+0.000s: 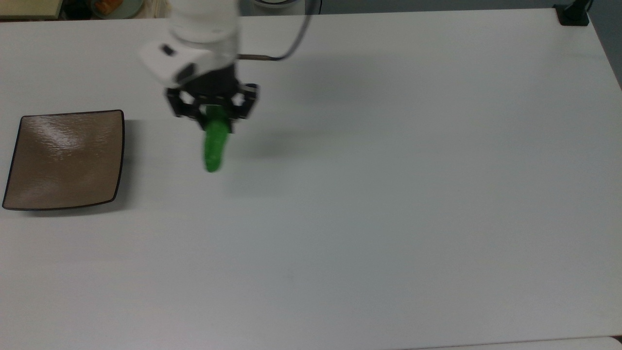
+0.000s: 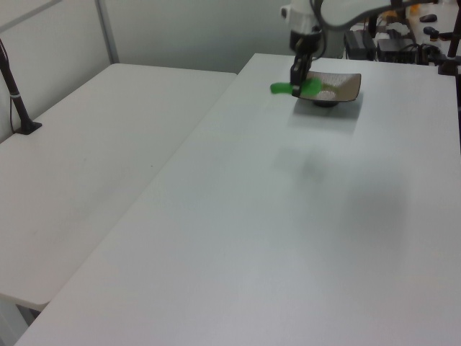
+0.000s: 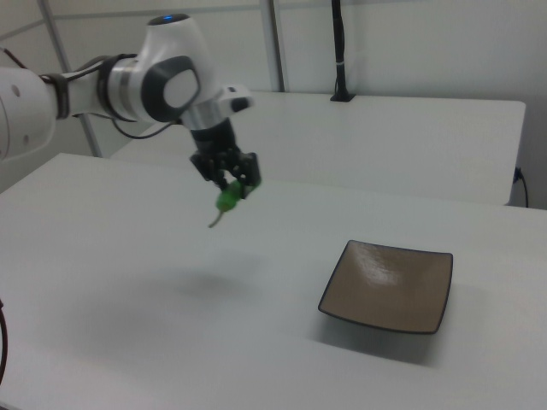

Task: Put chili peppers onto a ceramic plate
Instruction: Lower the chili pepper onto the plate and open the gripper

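- big white table (image 1: 388, 218), plain top, fills most of top view
- 2nd white table (image 2: 94, 158) beside it w/ narrow gap, at the left view's left
- black post (image 2: 16, 90) on a foot, standing on 2nd table; also in right view (image 3: 338, 51)
- black clamp base (image 1: 573, 13) at table's far corner, the top view's right
- white wall panels (image 3: 410, 43) behind

Robotics lab, bare white tables (image 1: 388, 218), robot arm (image 3: 128, 81)
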Robot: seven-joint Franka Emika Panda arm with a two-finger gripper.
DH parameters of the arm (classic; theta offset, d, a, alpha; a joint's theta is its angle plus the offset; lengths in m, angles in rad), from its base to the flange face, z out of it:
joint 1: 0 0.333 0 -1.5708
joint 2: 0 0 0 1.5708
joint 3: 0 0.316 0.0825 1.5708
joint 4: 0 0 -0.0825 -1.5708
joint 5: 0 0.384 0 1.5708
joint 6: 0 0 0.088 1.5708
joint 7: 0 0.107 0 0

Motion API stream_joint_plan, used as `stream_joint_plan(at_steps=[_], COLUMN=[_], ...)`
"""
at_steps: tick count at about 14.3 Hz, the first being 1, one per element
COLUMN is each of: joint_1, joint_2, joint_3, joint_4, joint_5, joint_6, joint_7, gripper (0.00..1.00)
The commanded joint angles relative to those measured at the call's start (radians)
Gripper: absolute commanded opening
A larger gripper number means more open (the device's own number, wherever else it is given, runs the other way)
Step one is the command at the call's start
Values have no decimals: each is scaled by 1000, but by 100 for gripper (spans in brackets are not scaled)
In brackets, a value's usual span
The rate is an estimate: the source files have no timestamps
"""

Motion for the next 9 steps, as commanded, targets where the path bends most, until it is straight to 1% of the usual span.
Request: stream_joint_plan(at_steps=[1, 3, 4, 6, 7, 8, 9], joint_1=[-35, -74, -90, -114, -149, -170, -180], joint_2=[-22, -7, 12, 47, 64, 73, 85], joint_3=[-117, -144, -173, -200, -200, -200, -200], joint_4=[-51, -71, -79, -82, -81, -81, -79], joint_5=[116, 168, 195, 229, 264, 304, 347], joint_6=[62, 142, 183, 226, 264, 285, 300], joint_7=[-171, -224, -263, -308, -314, -317, -331], gripper=[13, 13, 13, 13, 16, 16, 22])
